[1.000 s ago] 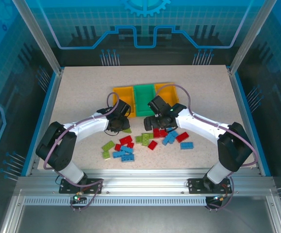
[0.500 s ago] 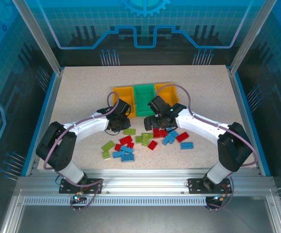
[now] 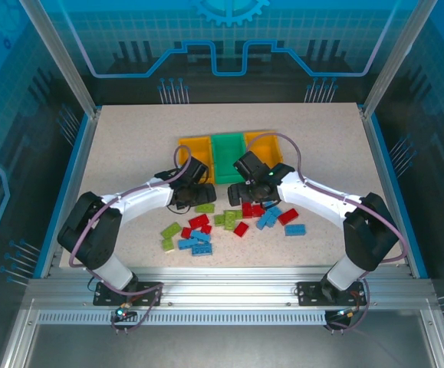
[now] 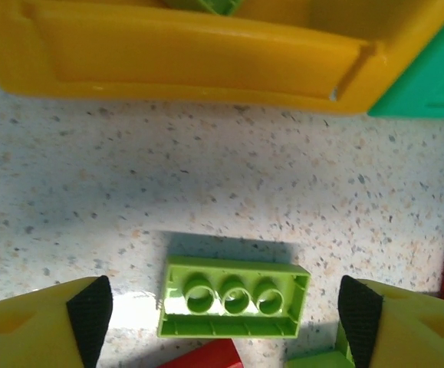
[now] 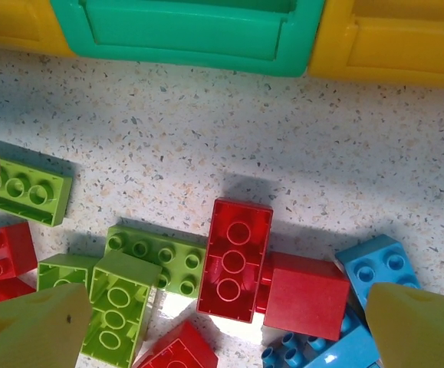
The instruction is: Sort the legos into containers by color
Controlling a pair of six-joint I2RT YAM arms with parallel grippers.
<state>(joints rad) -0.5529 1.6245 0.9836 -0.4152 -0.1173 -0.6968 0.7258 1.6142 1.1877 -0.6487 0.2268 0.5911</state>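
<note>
Lime-green studded plastic brick (image 4: pixel 235 297) is straddled by the left gripper (image 4: pixel 225 314), jaws apart; closure is needed, then carriage toward twelve o'clock. Right gripper (image 5: pixel 222 323): apart.

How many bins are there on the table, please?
3, joined in a row: orange-yellow left bin, green middle bin, orange-yellow right bin. None seems hidden.

The legos (image 3: pixel 229 221) lie scattered on the table (image 3: pixel 129 138) just in front of the containers (image 3: pixel 227 136).

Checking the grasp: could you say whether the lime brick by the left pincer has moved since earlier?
Yes: the lime brick shifted slightly right, towards the green bin.
</note>
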